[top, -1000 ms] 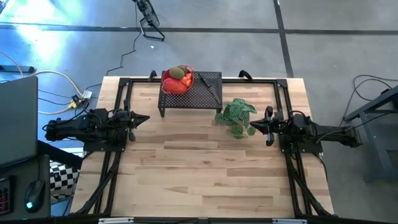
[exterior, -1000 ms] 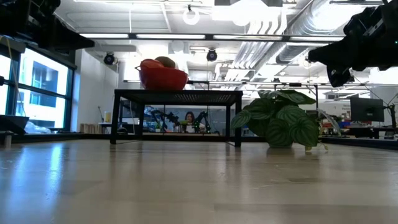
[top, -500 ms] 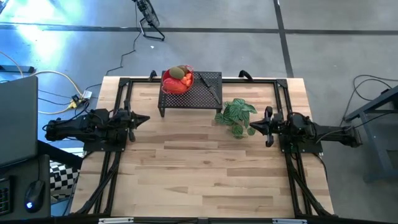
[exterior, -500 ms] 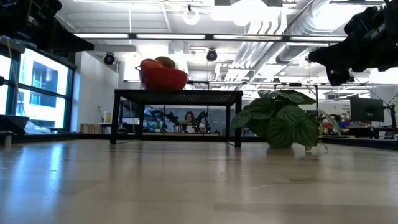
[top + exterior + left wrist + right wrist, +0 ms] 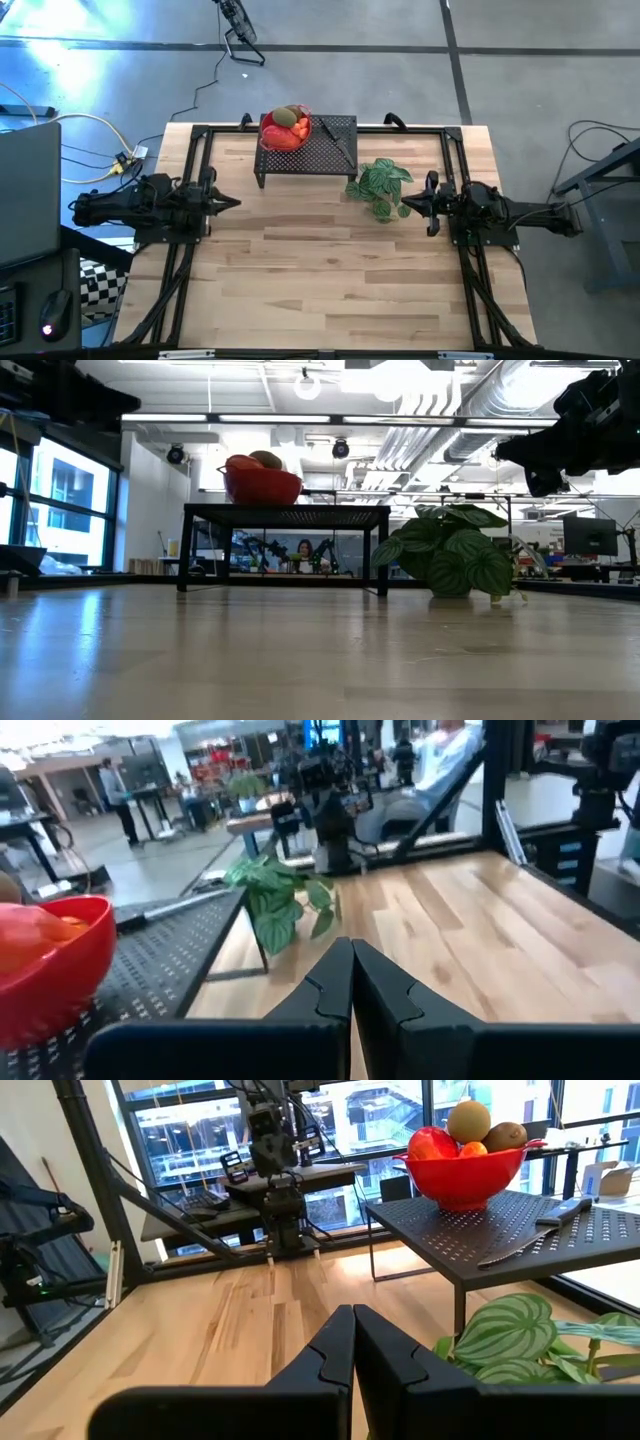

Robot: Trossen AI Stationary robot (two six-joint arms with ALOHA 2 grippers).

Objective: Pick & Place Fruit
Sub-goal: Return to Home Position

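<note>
The fruit (image 5: 288, 121) lies heaped in a red bowl (image 5: 283, 137) that stands on the left end of a black perforated stand (image 5: 325, 150) at the table's far side; red, orange, olive-green and brown pieces (image 5: 468, 1130) show above the rim. My left gripper (image 5: 234, 202) is shut and points level from the table's left edge, holding nothing. My right gripper (image 5: 408, 204) is shut and points level from the right edge, just short of the plant, also holding nothing. Both sets of fingertips (image 5: 351, 952) (image 5: 353, 1320) meet in the wrist views.
A black-handled knife (image 5: 338, 143) lies on the stand beside the bowl. A green leafy plant (image 5: 381, 187) sits on the table in front of the stand's right end, close to my right gripper. The wooden table (image 5: 330, 270) has black frame rails along its edges.
My left gripper has swung a little toward the table's near edge while staying in place and shut. The right arm and the fruit have kept still.
</note>
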